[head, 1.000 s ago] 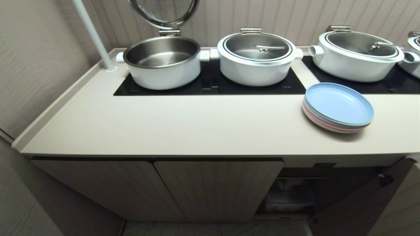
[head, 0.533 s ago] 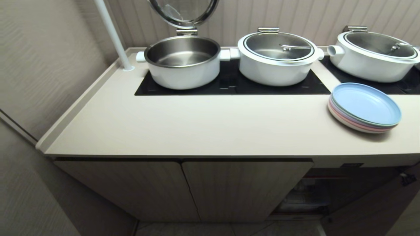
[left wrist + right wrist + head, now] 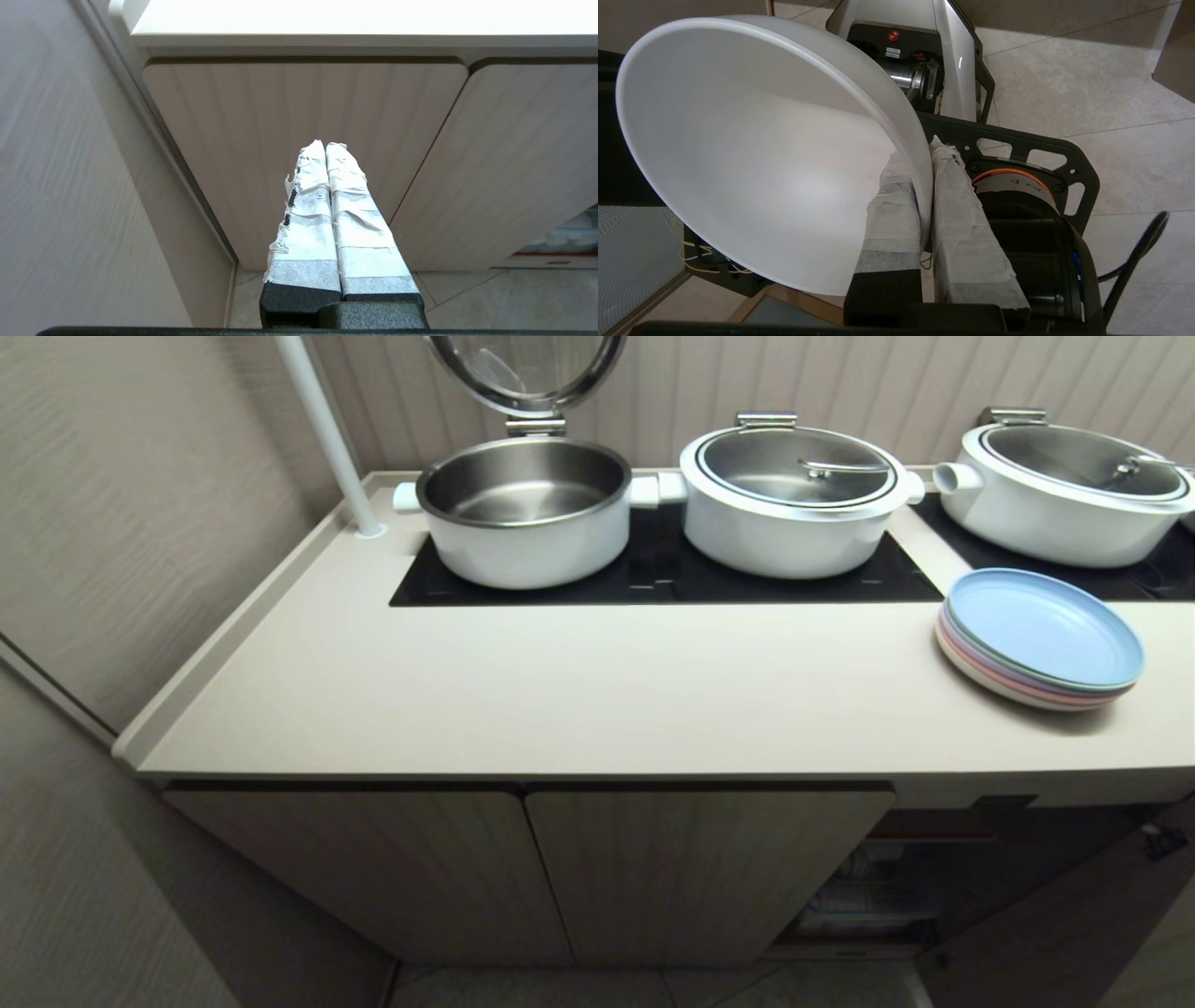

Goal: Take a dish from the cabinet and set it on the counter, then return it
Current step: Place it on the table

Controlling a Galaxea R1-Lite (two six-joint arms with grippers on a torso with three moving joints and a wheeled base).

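One white bowl rim sits pinched in the right gripper.

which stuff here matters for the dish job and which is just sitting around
Job:
- white bowl, clamped at its rim by the right pincer
- cabinet
- counter

Lying about:
- plate stack
- open pot
- lidded pots
- left pincer, shut, idle

I see a smooth, matt cream countertop with a glossy black glass-like cooktop panel at upper centre. The white round pots look enamel-smooth, with brushed steel inside. Lower down, the beige cabinet doors show ribbed wood grain. On my right wrist view, a smooth, satin white plastic-looking bowl fills the left, pinched between fingers wrapped in rough, wrinkled white tape.
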